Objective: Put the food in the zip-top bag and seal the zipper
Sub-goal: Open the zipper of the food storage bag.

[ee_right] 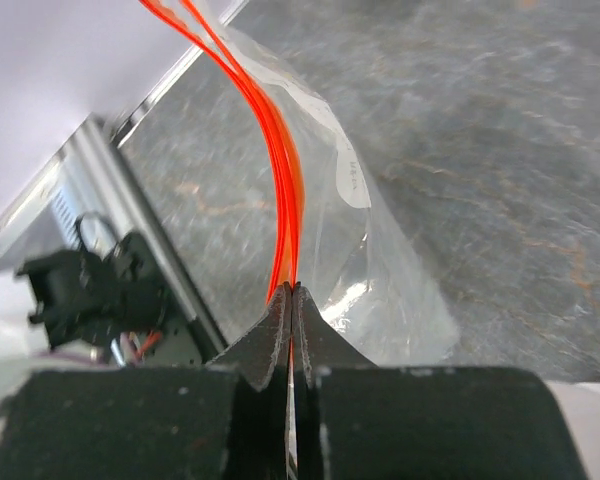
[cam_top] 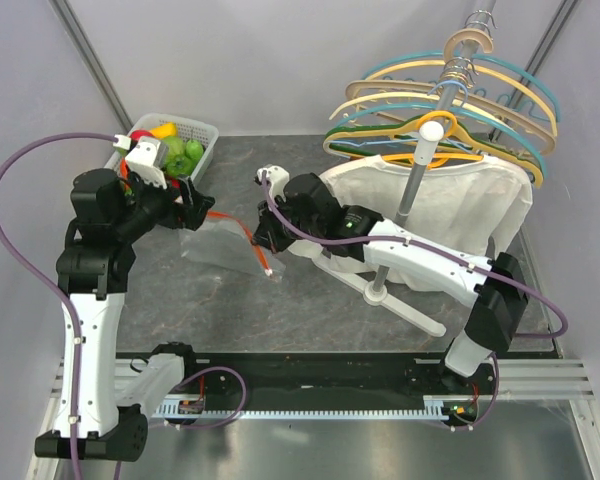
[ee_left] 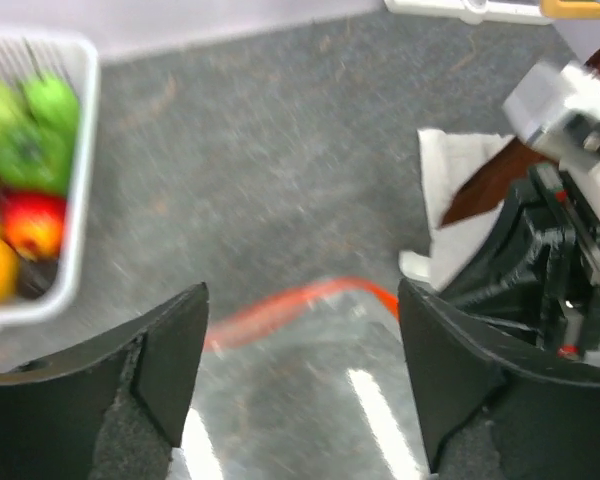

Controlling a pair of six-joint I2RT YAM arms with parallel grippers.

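The clear zip-top bag [cam_top: 218, 247] is held above the grey table between the two arms, and nothing shows inside it. Its red-orange zipper [cam_top: 242, 232] curves along the mouth edge. My right gripper [ee_right: 292, 292] is shut on the zipper [ee_right: 286, 175], pinching one end of the bag [ee_right: 390, 270]. My left gripper [ee_left: 300, 375] hangs open just above the bag, with the zipper [ee_left: 290, 300] running beyond its fingertips and nothing between them. The food [cam_top: 180, 158], red, green and yellow pieces [ee_left: 30, 215], sits in the white basket [cam_top: 202, 130] at the back left.
A stand of coat hangers [cam_top: 440, 110] rises at the back right, with a white cloth [cam_top: 480, 205] draped under it. The right arm's black wrist [ee_left: 555, 270] is close to my left gripper's right side. The basket's rim [ee_left: 80, 190] is to its left.
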